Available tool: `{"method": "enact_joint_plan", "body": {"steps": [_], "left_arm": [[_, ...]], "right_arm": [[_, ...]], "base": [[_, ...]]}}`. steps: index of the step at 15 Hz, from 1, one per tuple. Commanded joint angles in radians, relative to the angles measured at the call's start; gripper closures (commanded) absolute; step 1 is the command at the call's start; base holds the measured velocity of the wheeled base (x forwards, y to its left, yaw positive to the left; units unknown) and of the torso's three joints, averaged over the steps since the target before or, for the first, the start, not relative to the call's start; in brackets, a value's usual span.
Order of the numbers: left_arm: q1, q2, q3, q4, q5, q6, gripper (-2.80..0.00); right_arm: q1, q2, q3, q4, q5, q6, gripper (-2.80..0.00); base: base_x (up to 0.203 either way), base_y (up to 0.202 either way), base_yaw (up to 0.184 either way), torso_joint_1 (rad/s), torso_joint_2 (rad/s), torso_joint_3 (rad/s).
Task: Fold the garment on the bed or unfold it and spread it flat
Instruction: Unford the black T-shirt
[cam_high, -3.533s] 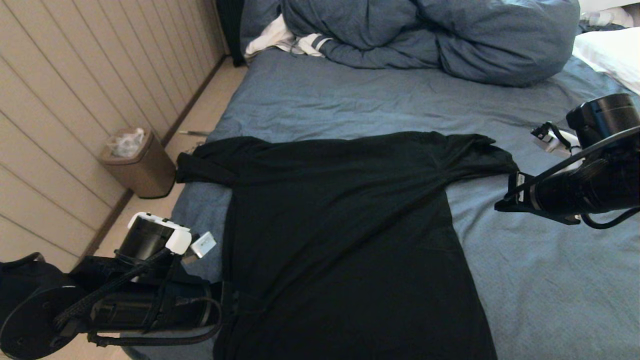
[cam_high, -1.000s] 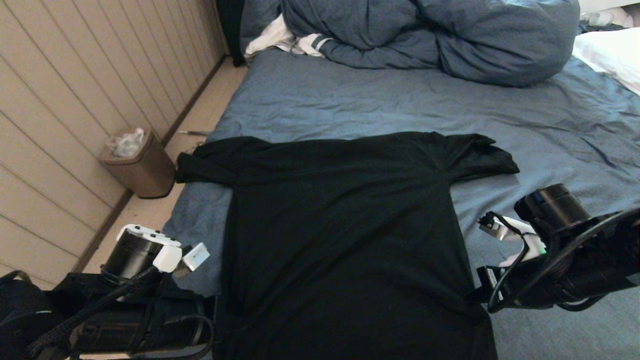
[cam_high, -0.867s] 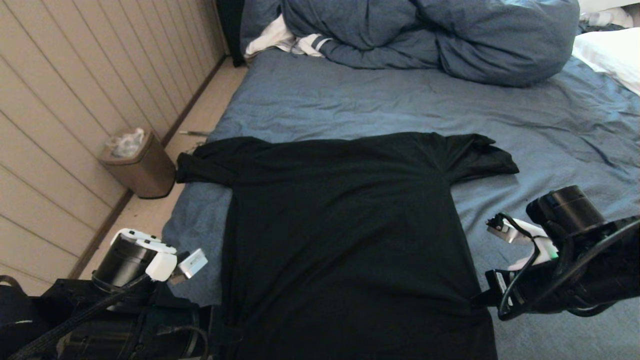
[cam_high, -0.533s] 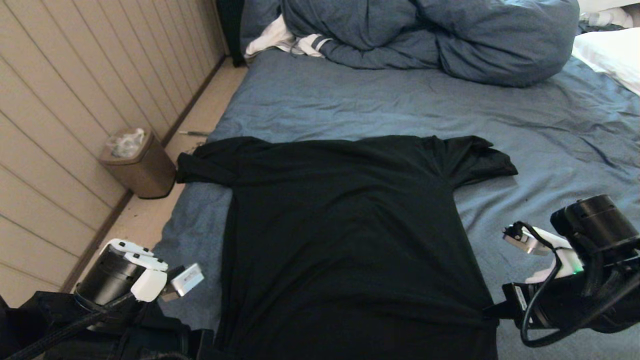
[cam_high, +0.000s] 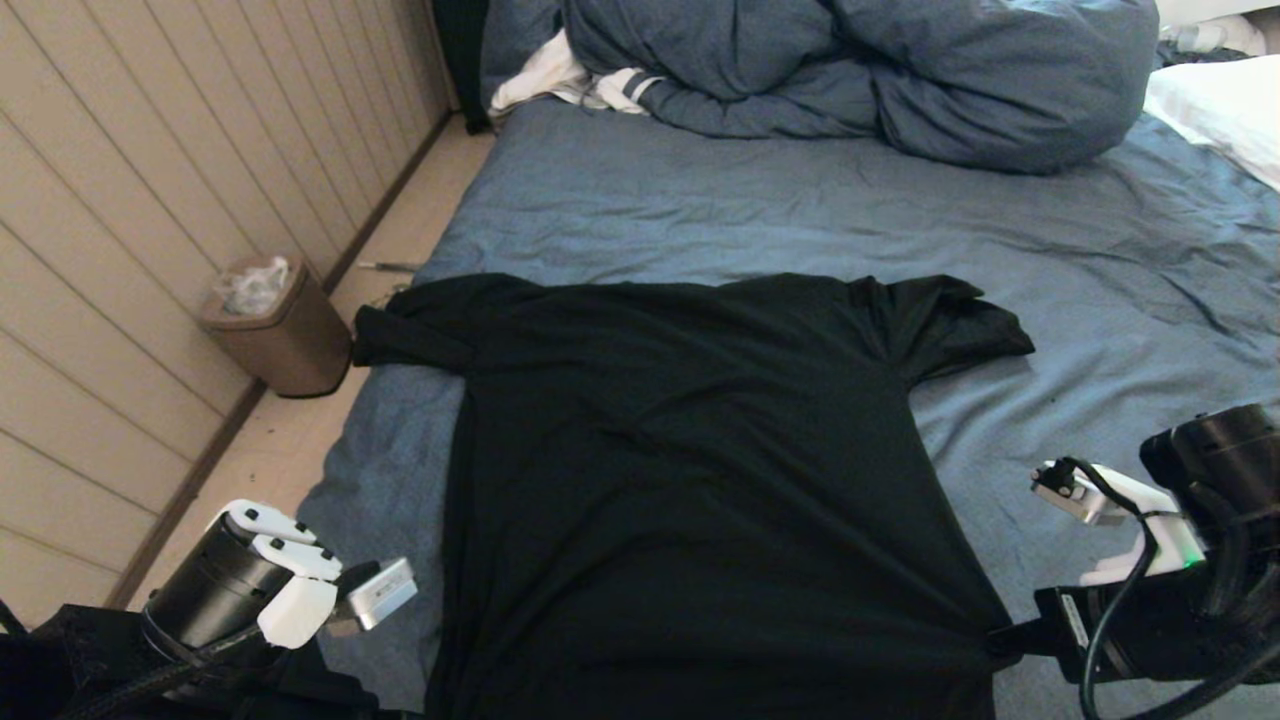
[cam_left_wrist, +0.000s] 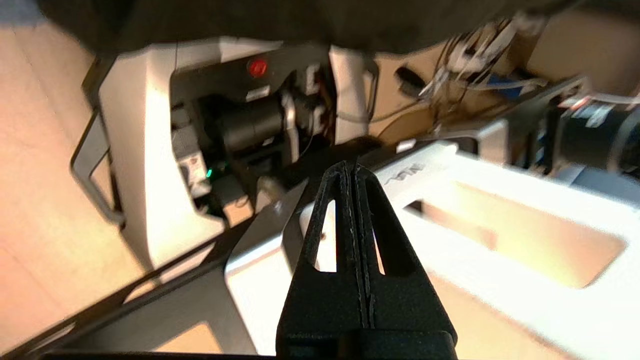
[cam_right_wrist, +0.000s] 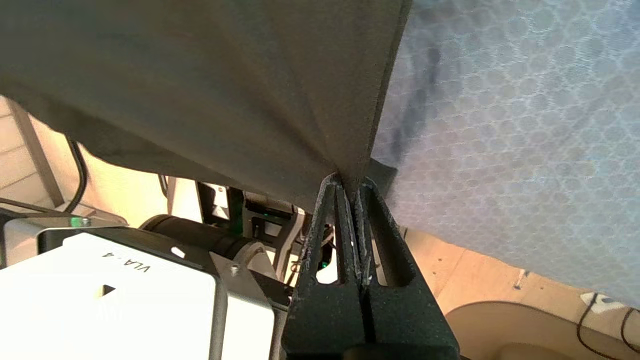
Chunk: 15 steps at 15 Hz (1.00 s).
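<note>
The shirt (cam_high: 690, 480) lies spread on the bed (cam_high: 760, 210), plain black side up, its collar end toward the duvet (cam_high: 860, 70) and its hem at the bed's near edge. One sleeve hangs over the bed's side toward the bin (cam_high: 275, 325); the other lies rumpled on the sheet. The right end effector (cam_right_wrist: 352, 187) is clamped on the shirt's hem corner on the side away from the bin, and the cloth draws into creases toward the pinch. The left end effector (cam_left_wrist: 350, 172) is at the hem's other side, nearer the bin; its fingers are pressed together with nothing seen between them, and the shirt's hem hangs just beyond it. A white striped cloth (cam_high: 570, 80) lies beside the duvet, well apart from the shirt.
</note>
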Motion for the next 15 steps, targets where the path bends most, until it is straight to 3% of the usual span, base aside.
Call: {"method": "enact_joint_plan", "body": {"steps": [1,4,7,15], "left_arm": [[-0.005,-0.001,-0.003,0.028,-0.002,0.004,0.0],[-0.026,0.001,-0.023,0.104,-0.007,0.046,0.0],[-0.029,0.004,-0.062,0.187,-0.014,0.082,0.0],[-0.083,0.038,-0.088,0.228,-0.036,0.088,0.0]], "right_arm": [[-0.008,0.032,-0.004,0.003,0.002,-0.007,0.0],[-0.006,0.056,-0.03,0.039,0.0,-0.012,0.0],[-0.004,0.071,-0.097,0.179,0.0,-0.037,0.0],[-0.005,0.163,-0.15,0.25,-0.008,-0.078,0.0]], "base": [[0.0,0.0,0.0,0.0,0.0,0.0],[0.0,0.0,0.0,0.0,0.0,0.0],[0.0,0.0,0.0,0.0,0.0,0.0],[0.0,0.0,0.0,0.0,0.0,0.0]]}}
